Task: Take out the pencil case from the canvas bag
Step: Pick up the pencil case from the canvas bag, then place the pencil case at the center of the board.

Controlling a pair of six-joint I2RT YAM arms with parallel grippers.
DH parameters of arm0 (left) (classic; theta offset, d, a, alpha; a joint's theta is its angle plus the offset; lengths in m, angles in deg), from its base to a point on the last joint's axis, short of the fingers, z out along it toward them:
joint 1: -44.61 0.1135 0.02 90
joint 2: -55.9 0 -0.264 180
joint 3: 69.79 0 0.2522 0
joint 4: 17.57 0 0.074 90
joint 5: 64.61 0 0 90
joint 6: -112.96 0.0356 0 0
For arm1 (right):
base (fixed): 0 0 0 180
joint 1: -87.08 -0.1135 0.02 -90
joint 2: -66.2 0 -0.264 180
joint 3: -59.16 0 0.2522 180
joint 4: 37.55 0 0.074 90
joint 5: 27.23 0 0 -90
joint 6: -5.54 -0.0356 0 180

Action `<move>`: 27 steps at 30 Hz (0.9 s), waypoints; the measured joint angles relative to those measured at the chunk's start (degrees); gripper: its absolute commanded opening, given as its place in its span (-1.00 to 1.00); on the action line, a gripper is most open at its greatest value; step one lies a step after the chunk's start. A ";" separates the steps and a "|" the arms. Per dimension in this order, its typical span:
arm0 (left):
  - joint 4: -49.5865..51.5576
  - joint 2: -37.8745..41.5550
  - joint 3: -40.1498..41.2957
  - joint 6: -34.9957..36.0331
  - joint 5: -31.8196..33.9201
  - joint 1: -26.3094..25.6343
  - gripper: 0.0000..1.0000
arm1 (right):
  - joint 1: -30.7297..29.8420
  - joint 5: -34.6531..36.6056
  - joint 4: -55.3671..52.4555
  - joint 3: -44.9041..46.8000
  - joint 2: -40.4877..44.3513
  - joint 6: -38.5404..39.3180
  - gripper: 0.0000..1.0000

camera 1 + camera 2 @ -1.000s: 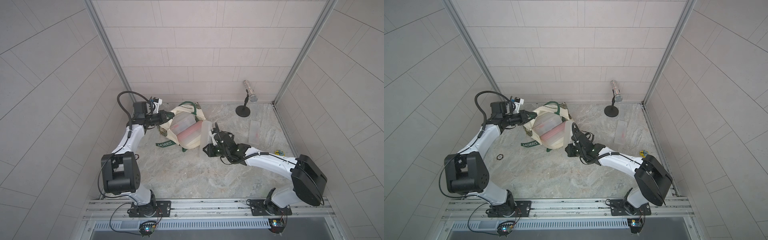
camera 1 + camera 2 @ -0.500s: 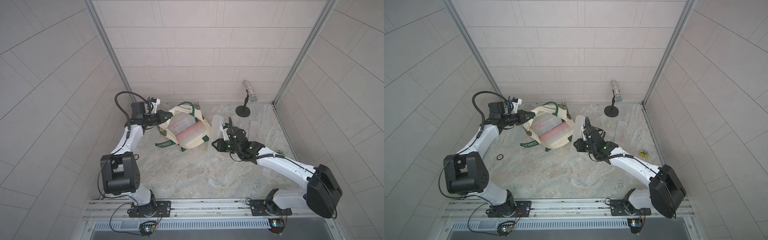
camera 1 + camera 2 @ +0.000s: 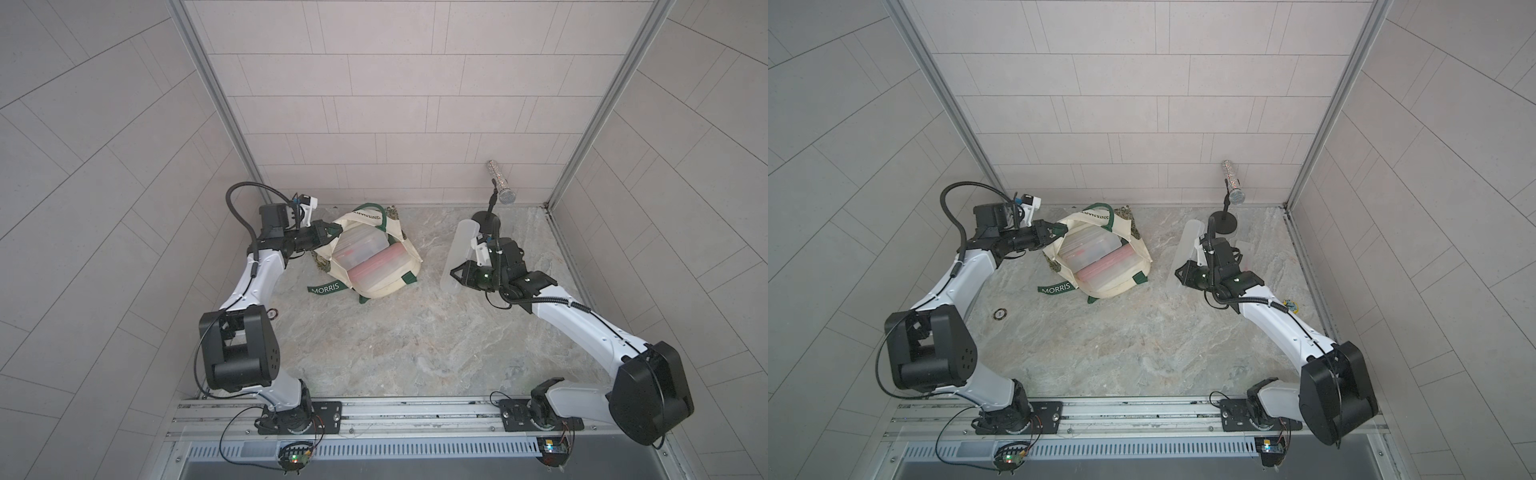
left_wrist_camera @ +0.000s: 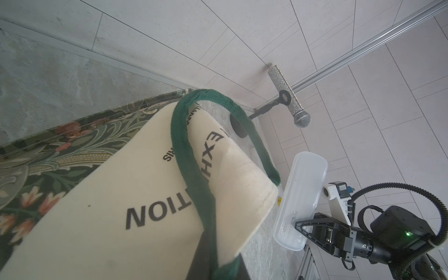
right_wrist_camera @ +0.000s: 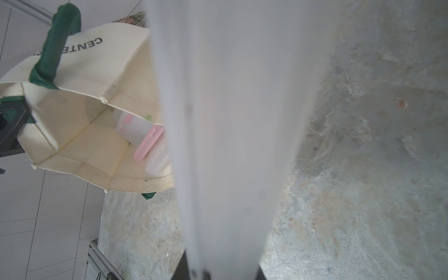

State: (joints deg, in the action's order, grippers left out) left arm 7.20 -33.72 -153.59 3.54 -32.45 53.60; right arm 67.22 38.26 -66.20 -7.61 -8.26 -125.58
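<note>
– Status on right gripper?
– Pinching the low end of a frosted, translucent pencil case, jaws pressed onto it. The case stands steeply on end, a bit tilted. I can't tell if its bottom touches the marble-look tabletop.
– Where is it against the bag?
– Fully out. It's well apart from the canvas bag, on the right arm's side. In the right wrist view it fills the middle as a blur.
– Left gripper?
– Clamped on the bag's cream rim at the mouth, right by a green handle. In the left wrist view that handle loops over the printed cloth.
– Bag itself?
– Standing upright with the mouth gaping upward in both top views. The leafy band is at the base. The MORRIS strap lies flat on the table. Two more cases are inside, side by side and touching: a clear case and a pink case.
– Rest?
– A glitter microphone on a black stand at the back wall, behind the right gripper. A small dark ring on the table near the left arm.
</note>
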 measured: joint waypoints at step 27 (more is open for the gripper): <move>6.10 1.60 -0.96 6.80 1.14 0.61 -1.00 | 12.41 -11.26 -6.58 -9.68 -23.34 4.17 -1.00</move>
State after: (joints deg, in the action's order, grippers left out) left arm 13.30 -32.13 -154.55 10.34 -31.31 54.21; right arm 79.63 27.00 -72.78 -17.30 -31.60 -121.41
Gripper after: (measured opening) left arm 0.092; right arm 0.220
